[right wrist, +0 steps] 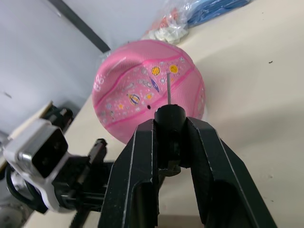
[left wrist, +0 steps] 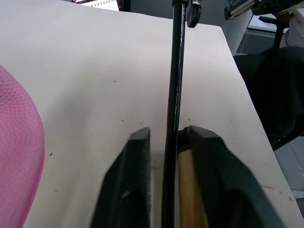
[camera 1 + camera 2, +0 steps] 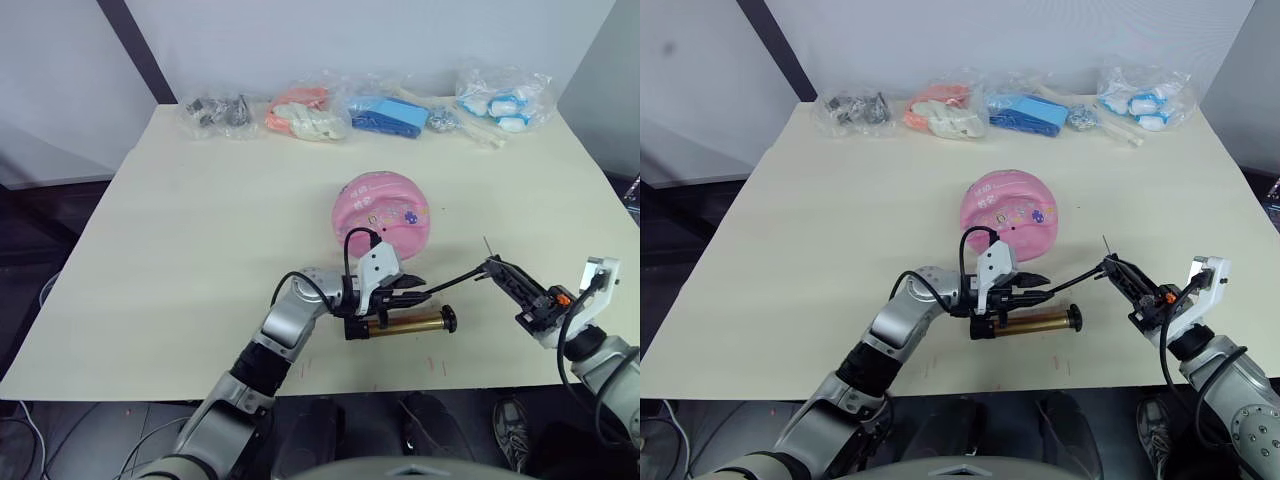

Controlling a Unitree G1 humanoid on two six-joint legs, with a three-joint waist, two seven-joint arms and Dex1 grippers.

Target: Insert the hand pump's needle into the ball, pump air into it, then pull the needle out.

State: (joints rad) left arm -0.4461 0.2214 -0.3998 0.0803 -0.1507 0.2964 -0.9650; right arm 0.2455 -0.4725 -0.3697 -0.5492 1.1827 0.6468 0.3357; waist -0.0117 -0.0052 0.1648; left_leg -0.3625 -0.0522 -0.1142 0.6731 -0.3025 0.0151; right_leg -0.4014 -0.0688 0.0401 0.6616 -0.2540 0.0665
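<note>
The hand pump [image 3: 410,323] lies crosswise near the cream table's [image 3: 180,250] front edge. The left gripper [image 3: 408,290] opens around its hose [image 2: 175,95], apparently above the barrel. The right gripper [image 3: 500,271] clamps the fitting, the needle [image 1: 168,88] pointing at the ball [image 3: 381,213] mid-table. Bagged items [image 3: 305,113] line the far edge.

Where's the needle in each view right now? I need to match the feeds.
Left eye: needle, right of the ball, at the right pincer.
Right eye: needle, same spot.
Left wrist: cannot tell; hose runs up.
Right wrist: needle against the ball.
Shared landmark: the ball.
</note>
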